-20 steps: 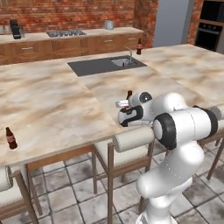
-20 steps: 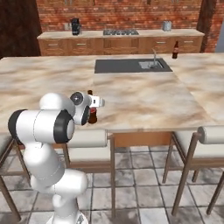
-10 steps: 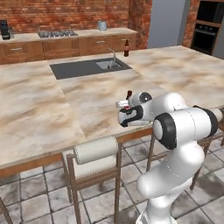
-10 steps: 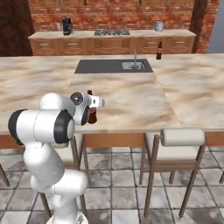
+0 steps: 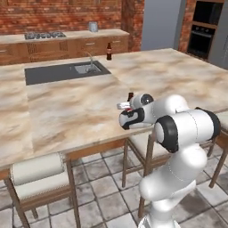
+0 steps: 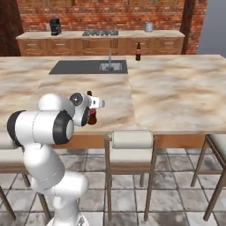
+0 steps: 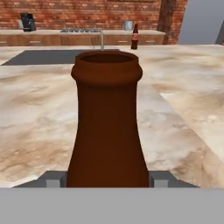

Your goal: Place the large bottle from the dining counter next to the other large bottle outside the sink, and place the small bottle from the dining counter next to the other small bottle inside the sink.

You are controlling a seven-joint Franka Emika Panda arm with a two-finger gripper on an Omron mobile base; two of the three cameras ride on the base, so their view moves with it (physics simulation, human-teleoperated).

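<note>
I saw the brown bottle [image 7: 107, 122] upright between my gripper's [image 6: 92, 115] jaws, clamped on its body just above the dining counter [image 6: 176, 92] near its front edge, with the sink [image 6: 88, 66] and the other large bottle [image 6: 137, 52] well beyond.

The dining counter [image 6: 176, 95] is beige marble with a sink [image 6: 88, 67] set into it; one brown bottle [image 6: 137, 52] stands beyond the sink.

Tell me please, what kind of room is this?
A kitchen, most likely: a sink with a faucet sits in the marble counter, and a stovetop stands against the brick wall behind.
</note>
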